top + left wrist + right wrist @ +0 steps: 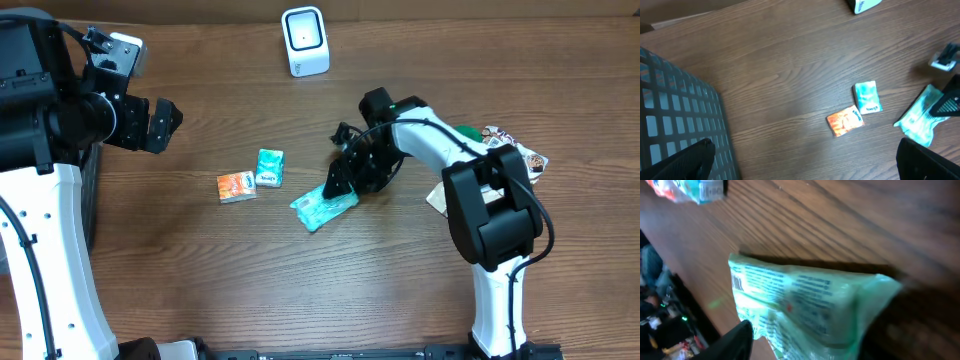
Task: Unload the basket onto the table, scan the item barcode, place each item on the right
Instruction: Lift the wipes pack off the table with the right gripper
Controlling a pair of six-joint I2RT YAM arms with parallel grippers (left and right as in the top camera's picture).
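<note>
1. Overhead: the right gripper (340,182) is down on the upper-right end of the green wipes pack (322,207), centre of frame. The pack lies flat on the table (200,290). I can't tell whether the jaws are clamped on it or just straddling it.
2. The scanner (305,41) stands at top centre, well apart from the pack. The left gripper (163,122) is at upper left, jaws wide apart and empty.
3. The orange packet (236,186) and the teal packet (269,167) sit just left of the green pack, touching each other but not it.
4. Left wrist: both fingers show at the bottom corners, far apart, with nothing between them. The green pack is at the right edge, partly under the dark right gripper. A grey basket (675,120) is on the left.
5. Right wrist: the pack takes up the lower middle of the frame, with the barcode (737,283) at its left end. One finger (735,342) shows at lower left beside the pack edge. The right side is dark blur, so the grip isn't readable.
6. Risks, my read:
   - It's a soft film pack with the gripper at one end, so it could sag or slip out on the lift.
   - The barcode is at the free end, so droop could tilt it away from the scanner window.
   - A pinch on the film only could crumple the pack and warp the code.
</note>
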